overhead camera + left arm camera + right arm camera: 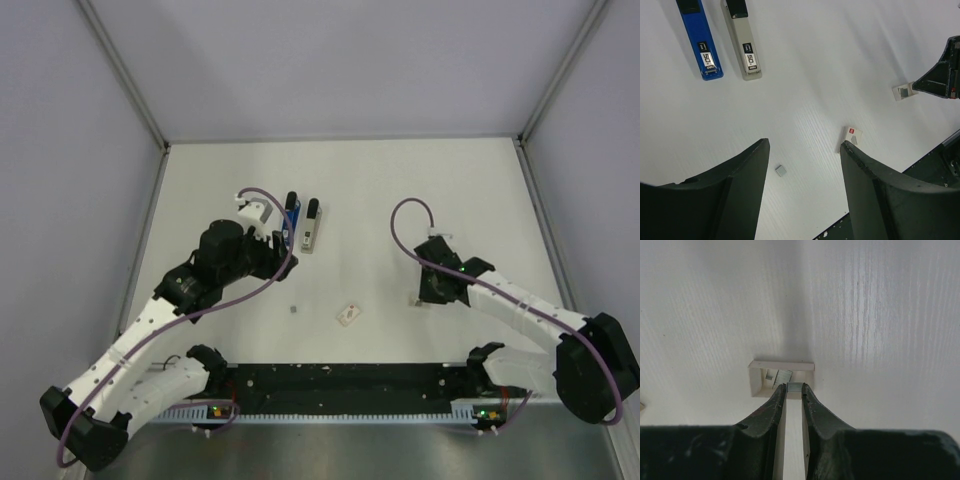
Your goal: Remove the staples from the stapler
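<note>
Right gripper (792,391) pinches tiny silvery-grey staple strip (794,386) over small open white box (782,365).
Left gripper (804,145) hangs open to the left, near the blue stapler (700,40).

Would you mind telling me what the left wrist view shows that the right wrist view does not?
Only left wrist: the blue stapler, grey stapler, loose staples, labelled box and open left gripper. Only right wrist: the silvery strip that seems pinched in the right gripper, and more strips inside the open box. Both: that open box, the right gripper and the white table.
</note>
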Tool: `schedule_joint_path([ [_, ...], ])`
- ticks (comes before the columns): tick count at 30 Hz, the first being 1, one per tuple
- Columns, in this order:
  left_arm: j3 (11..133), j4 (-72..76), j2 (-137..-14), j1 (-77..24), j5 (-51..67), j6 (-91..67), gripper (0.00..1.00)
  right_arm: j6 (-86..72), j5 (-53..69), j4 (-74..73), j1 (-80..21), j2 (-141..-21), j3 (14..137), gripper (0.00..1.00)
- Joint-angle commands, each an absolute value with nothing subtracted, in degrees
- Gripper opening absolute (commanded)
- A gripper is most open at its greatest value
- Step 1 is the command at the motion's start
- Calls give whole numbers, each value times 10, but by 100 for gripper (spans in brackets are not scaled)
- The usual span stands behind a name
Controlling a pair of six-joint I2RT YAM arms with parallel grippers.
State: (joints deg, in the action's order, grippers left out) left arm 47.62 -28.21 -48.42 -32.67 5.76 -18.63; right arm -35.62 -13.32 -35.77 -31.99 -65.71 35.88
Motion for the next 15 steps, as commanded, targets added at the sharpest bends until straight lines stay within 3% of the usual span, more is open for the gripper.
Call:
schedule_joint_path([
  [1, 479, -260, -483, -326, 57, -176, 64, -381, -151, -345, -309, -642, 351, 14],
  [15, 479, -261, -483, -327, 54, -175, 65, -388, -149, -329, -308, -657, 347, 15],
])
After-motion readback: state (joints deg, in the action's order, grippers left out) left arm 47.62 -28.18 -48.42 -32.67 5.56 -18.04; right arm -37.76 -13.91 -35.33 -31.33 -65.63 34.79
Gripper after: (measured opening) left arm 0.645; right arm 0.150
